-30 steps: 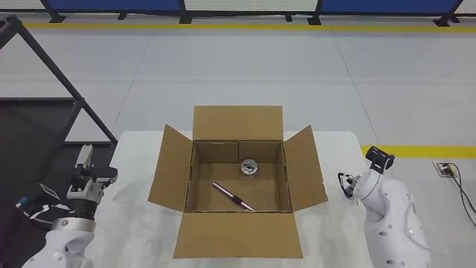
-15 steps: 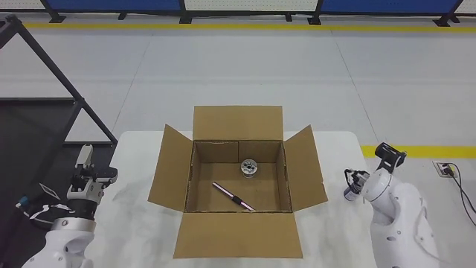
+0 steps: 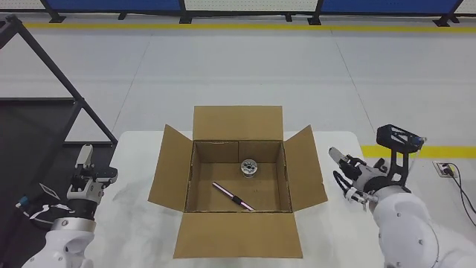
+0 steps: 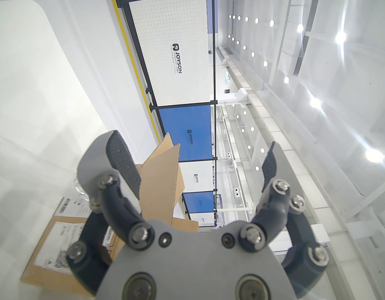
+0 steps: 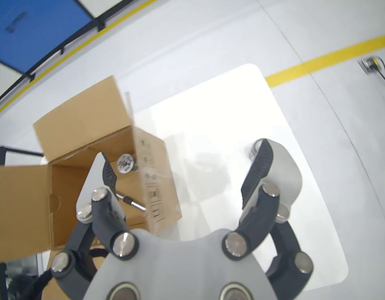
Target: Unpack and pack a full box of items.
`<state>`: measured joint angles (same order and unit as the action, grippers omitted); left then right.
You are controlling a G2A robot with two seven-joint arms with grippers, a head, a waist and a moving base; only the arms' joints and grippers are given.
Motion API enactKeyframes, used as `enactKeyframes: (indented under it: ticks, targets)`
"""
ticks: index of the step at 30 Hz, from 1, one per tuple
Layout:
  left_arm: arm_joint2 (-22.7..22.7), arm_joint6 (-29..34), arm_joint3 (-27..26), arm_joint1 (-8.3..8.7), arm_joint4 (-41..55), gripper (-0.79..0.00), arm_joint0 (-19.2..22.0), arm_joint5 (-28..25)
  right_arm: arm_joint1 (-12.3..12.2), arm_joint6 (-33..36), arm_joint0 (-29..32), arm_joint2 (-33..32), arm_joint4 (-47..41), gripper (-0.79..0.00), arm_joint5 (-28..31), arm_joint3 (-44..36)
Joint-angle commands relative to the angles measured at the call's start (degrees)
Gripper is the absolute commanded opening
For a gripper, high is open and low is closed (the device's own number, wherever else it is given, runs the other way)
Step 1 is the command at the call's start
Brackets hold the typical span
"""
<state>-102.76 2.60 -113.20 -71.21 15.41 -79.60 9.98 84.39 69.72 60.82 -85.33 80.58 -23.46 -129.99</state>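
Observation:
An open cardboard box [image 3: 238,123] stands mid-table with all flaps folded out. Inside it lie a round metal part [image 3: 249,167] toward the back and a pen [image 3: 233,196] slanting across the floor. My right gripper [image 3: 345,175] hovers open just outside the box's right flap, holding nothing. In the right wrist view the right gripper [image 5: 183,170] faces the box [image 5: 86,132], with the metal part [image 5: 126,162] and the pen [image 5: 131,202] showing between its fingers. My left gripper [image 4: 195,163] is open and empty at the table's left edge, with the box's flap [image 4: 161,173] ahead.
The white table [image 3: 134,216] has bare room on both sides of the box. A black metal rack [image 3: 44,119] stands off the left edge. A yellow floor line [image 3: 439,151] and a wall socket with a cable [image 3: 446,170] lie to the right.
The right arm has swung round, bringing its gripper in toward the box's right flap. The left arm and the box's contents have not moved.

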Motion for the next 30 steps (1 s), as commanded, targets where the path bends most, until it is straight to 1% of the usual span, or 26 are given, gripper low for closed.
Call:
enactKeyframes:
  ticks: [1, 4, 8, 24, 25, 27, 30]
  targets:
    - [0.0, 0.0, 0.0, 0.0, 0.0, 0.0, 0.0, 0.0, -0.1, -0.2, 0.1, 3.0, 0.2, 0.0, 4.5, -0.8]
    - [0.0, 0.0, 0.0, 0.0, 0.0, 0.0, 0.0, 0.0, -0.1, 0.2, -1.1, 7.5, 0.3, 0.0, 8.7, 0.0]
    - [0.0, 0.0, 0.0, 0.0, 0.0, 0.0, 0.0, 0.0, 0.2, 1.4, -3.8, 13.1, 3.1, 0.0, 10.2, 3.1]
    - [0.0, 0.0, 0.0, 0.0, 0.0, 0.0, 0.0, 0.0, 0.2, 1.2, -3.8, 13.5, 3.6, 0.0, 10.4, 3.5]
    - [0.0, 0.0, 0.0, 0.0, 0.0, 0.0, 0.0, 0.0, 0.2, -0.8, -3.1, 14.1, 3.0, 0.0, 11.4, 3.9]
    - [0.1, 0.1, 0.0, 0.0, -0.2, 0.0, -0.2, -0.1, 0.1, -4.2, -2.9, 16.3, 1.8, 0.0, 15.6, 5.2]
    - [0.7, 0.8, -0.3, 0.03, -1.5, 0.0, -0.8, -0.4, 0.3, -4.9, -5.2, 19.4, 2.0, 0.0, 19.4, 9.3]
